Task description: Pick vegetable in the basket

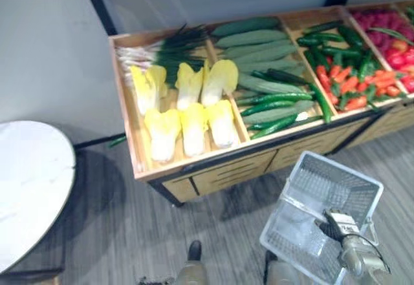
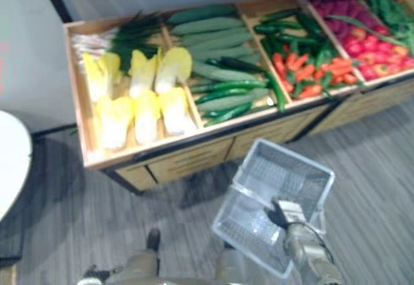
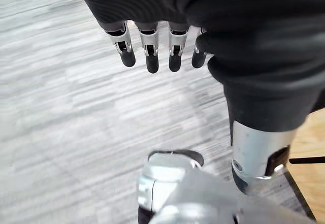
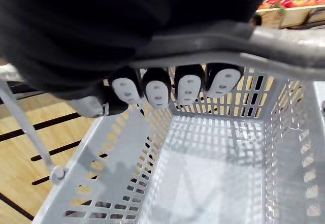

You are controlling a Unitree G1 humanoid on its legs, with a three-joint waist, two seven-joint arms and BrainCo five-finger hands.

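Note:
My right hand (image 1: 340, 224) is shut on the handle (image 4: 264, 41) of a grey plastic mesh basket (image 1: 323, 185), which hangs empty just in front of the vegetable stand. In the right wrist view my fingers (image 4: 157, 89) curl round the handle bar above the bare basket floor (image 4: 213, 168). On the stand lie yellow-white cabbages (image 1: 187, 114), green onions (image 1: 168, 52), cucumbers (image 1: 259, 46), green peppers (image 1: 336, 46) and orange-red peppers (image 1: 349, 81). My left hand (image 3: 152, 5) hangs over the grey floor with relaxed fingers (image 3: 151, 56), holding nothing.
The wooden stand (image 1: 213, 175) has slotted front panels and dividers between its bins. Leafy greens (image 1: 388, 30) fill most of the far right bin. A round white table (image 1: 26, 188) stands to the left. Grey plank floor lies between the table and the stand.

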